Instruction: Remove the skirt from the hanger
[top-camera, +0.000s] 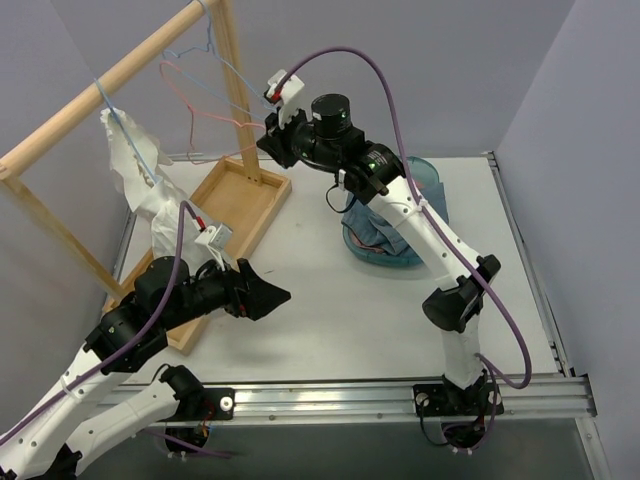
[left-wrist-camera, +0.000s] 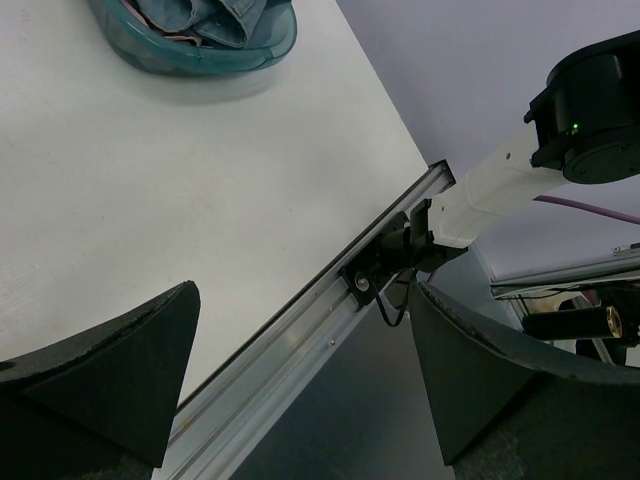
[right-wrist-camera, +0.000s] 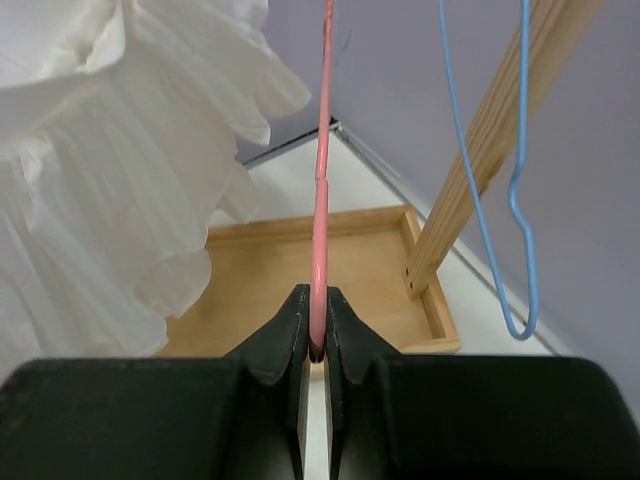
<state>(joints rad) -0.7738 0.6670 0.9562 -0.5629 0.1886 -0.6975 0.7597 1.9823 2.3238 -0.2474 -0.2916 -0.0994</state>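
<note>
while the right gripper pinches the thin pink wire hanger, its two black fingers are pressed together on the wire with the pink strand running straight up from between them. that hanger is held in the air, off the round pale wooden rail of a garment rack, next to the upright post.

the ruffled white fabric skirt is farther left on the rail, draped on a light blue wire hanger and hanging down toward the shallow wooden tray base of the rack. in the right wrist view the skirt fills the left side, just beside the pink wire but apart from the fingers. a second light blue wire hanger dangles to the right in front of the post.

the left gripper is well above the white table, near the front corner of the tray, pointing right. its black triangular fingers are spread wide with only table and the metal edge rail showing between them.

a translucent teal plastic bowl sits on the table under the right arm, with folded blue denim clothes inside.
</note>
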